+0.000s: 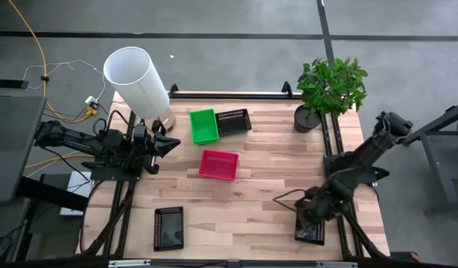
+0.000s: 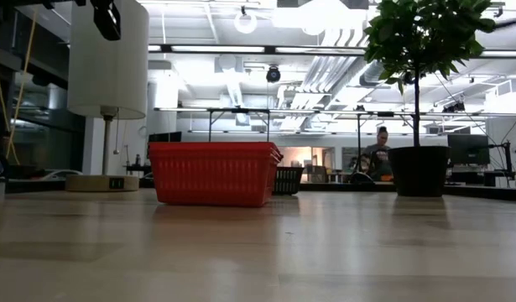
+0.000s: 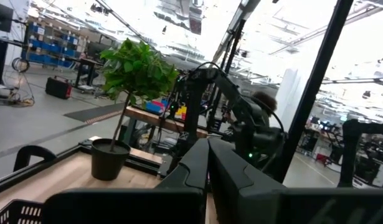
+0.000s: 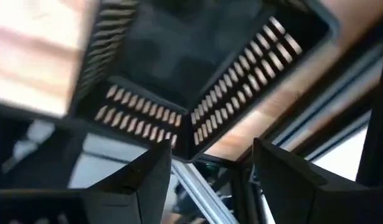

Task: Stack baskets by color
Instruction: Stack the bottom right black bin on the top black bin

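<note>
Right end effector (image 1: 312, 223): part open above black basket (image 1: 310, 232), table's (image 1: 266, 186) near right corner.
Left end effector (image 1: 169, 143): fingers closed, empty.

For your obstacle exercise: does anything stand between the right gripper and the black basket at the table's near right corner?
Nothing visible does. The right gripper, fingers open, hangs right over the black basket, and the right wrist view shows only open air between them. The left gripper waits shut at the table's left edge.

Overhead and table-level views, both on the pink basket (image 1: 218, 164).
</note>
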